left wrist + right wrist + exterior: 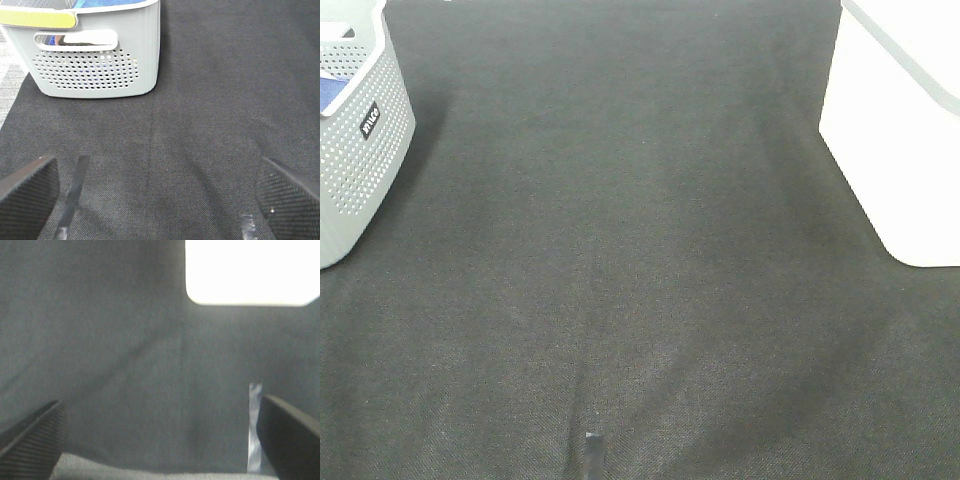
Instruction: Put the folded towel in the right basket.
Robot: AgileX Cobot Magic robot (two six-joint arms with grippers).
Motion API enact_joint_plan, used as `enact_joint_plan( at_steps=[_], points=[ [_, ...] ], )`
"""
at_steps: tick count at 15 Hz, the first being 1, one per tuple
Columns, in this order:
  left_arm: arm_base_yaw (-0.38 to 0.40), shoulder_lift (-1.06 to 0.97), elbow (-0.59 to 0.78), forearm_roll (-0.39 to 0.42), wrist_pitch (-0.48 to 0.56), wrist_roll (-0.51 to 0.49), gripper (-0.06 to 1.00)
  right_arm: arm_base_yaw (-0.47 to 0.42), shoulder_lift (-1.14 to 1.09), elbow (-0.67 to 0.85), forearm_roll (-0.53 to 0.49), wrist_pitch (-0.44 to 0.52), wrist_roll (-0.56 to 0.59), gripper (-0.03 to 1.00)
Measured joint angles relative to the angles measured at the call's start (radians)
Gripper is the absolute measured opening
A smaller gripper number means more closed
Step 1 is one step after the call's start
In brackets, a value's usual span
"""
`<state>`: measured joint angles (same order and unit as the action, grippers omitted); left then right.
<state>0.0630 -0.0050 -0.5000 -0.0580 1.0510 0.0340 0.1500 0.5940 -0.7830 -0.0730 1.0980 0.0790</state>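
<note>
While both arms hang over the black mat (640, 250), I see the left gripper (155, 200) and right gripper (160, 440) spread wide, holding nothing. Blue cloth (110, 3) (whether it's the towel, I can't tell) lies inside the grey perforated basket (95, 75); the white basket (900, 130) stands well apart.

Grey basket (365, 170) and white basket (895, 150) partly beyond the high view's edges, right wrist view blurry.

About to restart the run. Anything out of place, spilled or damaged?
Nothing spilled or damaged. One oddity: no towel lies on the mat, only something blue inside the grey basket on the left.
</note>
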Motion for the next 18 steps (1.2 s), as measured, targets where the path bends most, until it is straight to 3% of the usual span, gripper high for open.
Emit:
enact_joint_plan(
  at_steps=[6, 18],
  points=[
    [0.0, 0.0, 0.0, 0.002, 0.0, 0.0, 0.99, 0.0, -0.495, 0.229, 0.039, 0.006, 0.001, 0.98],
    [0.0, 0.0, 0.0, 0.002, 0.0, 0.0, 0.99, 0.0, -0.598, 0.317, 0.045, 0.002, 0.001, 0.97]
  ],
)
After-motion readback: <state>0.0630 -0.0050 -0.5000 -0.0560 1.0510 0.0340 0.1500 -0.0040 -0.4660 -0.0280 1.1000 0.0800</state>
